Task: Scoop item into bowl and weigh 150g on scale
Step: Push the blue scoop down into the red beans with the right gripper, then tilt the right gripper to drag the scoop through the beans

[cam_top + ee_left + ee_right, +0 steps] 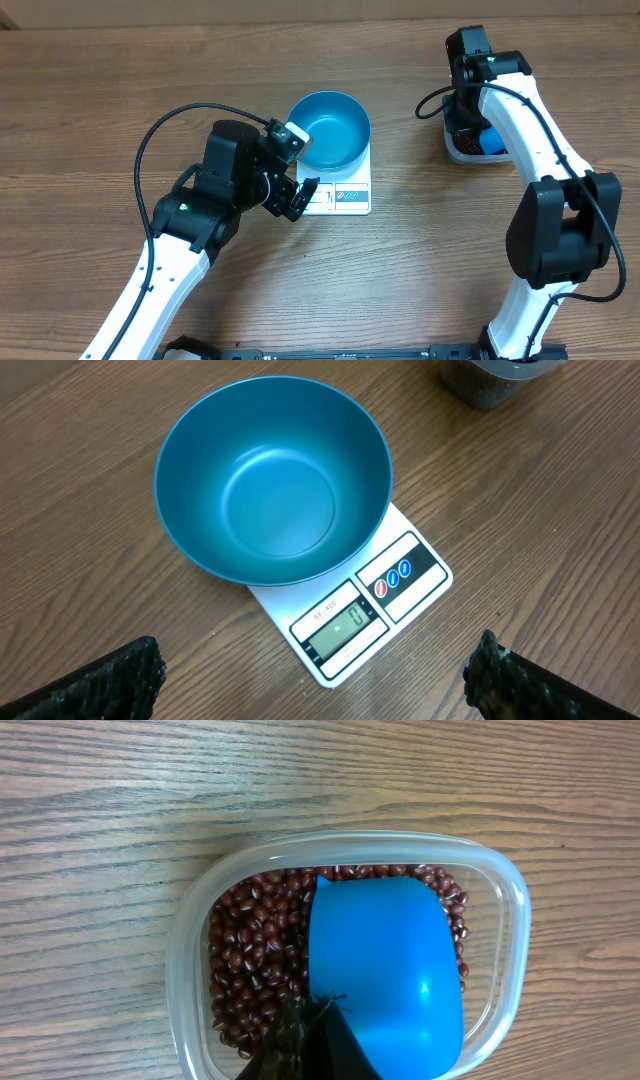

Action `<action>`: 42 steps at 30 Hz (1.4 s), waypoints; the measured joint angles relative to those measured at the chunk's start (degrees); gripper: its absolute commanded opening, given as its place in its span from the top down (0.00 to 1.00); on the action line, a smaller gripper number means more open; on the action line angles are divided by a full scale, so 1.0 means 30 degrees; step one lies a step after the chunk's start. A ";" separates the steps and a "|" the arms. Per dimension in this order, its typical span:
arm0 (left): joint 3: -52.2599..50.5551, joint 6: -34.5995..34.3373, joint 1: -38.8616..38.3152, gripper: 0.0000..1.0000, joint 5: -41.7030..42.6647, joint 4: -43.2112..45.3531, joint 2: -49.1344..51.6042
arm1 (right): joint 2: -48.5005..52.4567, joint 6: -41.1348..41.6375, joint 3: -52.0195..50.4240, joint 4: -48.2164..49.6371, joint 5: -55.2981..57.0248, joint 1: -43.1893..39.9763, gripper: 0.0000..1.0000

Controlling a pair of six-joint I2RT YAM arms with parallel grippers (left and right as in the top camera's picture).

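Dark red-brown beans (250, 965) are lying in the clear plastic tub (188, 950), our right gripper (312, 1032) pinching the blue scoop (390, 960) there. Our left gripper (315, 695) is hovering wide open, empty, off the display edge of the white square scale (405, 575) bearing the round teal bowl (270, 480), wooden desk (90, 110) spreading around.

A wooden table (80, 100) fills nearly the whole view, its brown grain running left to right with darker streaks (real wood or laminate, hard to say). A paler tan strip (150, 8) borders the far edge. The light is even and the shadows are soft.
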 measured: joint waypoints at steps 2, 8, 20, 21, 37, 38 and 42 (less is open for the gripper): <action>0.0000 0.0007 0.0000 0.01 0.0000 0.0000 0.0000 | 0.0007 0.0000 0.0000 -0.0007 -0.0109 0.0000 0.96; 0.0000 0.0000 0.0000 0.01 0.0000 0.0000 0.0000 | 0.0044 0.0000 0.0000 -0.0007 -0.0619 -0.0007 0.96; 0.0000 0.0000 0.0000 0.00 0.0000 0.0000 0.0000 | 0.0051 0.0000 0.0000 0.0102 -0.1858 -0.0182 0.96; 0.0000 0.0000 0.0000 0.00 0.0000 0.0000 0.0000 | 0.0051 -0.0007 0.0000 0.0102 -0.1960 -0.0197 0.96; 0.0000 0.0000 0.0000 0.00 0.0000 -0.0007 0.0000 | 0.0036 -0.0007 0.0007 0.0488 -0.6171 -0.1931 0.96; 0.0000 0.0000 0.0000 0.00 0.0000 -0.0007 0.0000 | 0.0036 -0.0007 0.0015 0.0503 -0.6623 -0.2164 0.96; 0.0000 0.0000 0.0000 0.00 0.0000 0.0000 0.0000 | 0.0007 -0.0015 0.0036 0.0481 -0.8131 -0.2965 0.96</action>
